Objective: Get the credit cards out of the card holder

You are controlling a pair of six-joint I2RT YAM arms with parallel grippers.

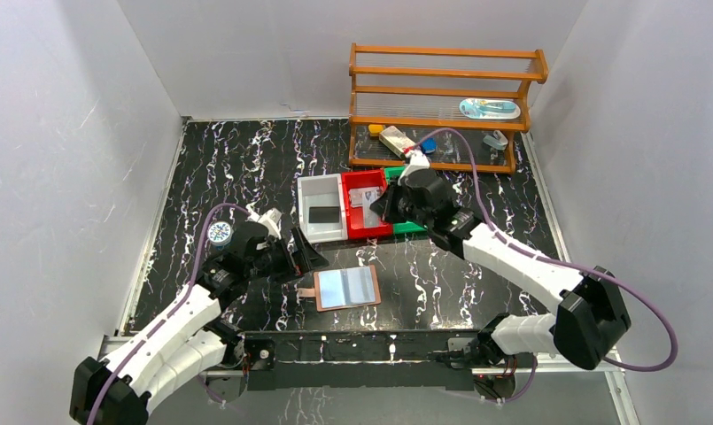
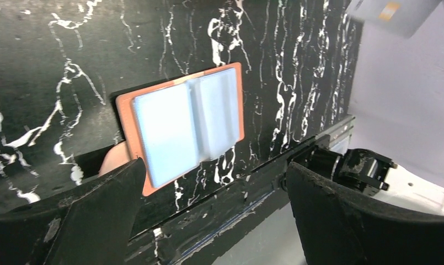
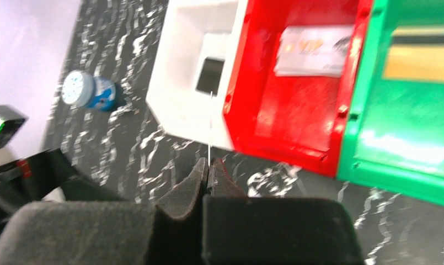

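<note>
The card holder (image 1: 347,288) lies open and flat near the table's front edge, tan-brown with light blue lining up and its strap tab to the left. It also shows in the left wrist view (image 2: 181,124). No card shows on its lining. My left gripper (image 1: 306,259) is open and empty just left of and behind the wallet (image 2: 214,182). My right gripper (image 1: 376,208) hovers over the red bin. Its jaws (image 3: 209,165) are shut on a thin pale credit card (image 3: 210,127), seen edge-on.
Three bins stand side by side: a white bin (image 3: 178,83) holding a black card (image 3: 210,75), a red bin (image 3: 297,110) holding a white card (image 3: 313,51), and a green bin (image 3: 401,149) holding a gold-striped card (image 3: 418,61). A round blue tin (image 1: 220,233) is at the left. A wooden rack (image 1: 441,106) stands at the back.
</note>
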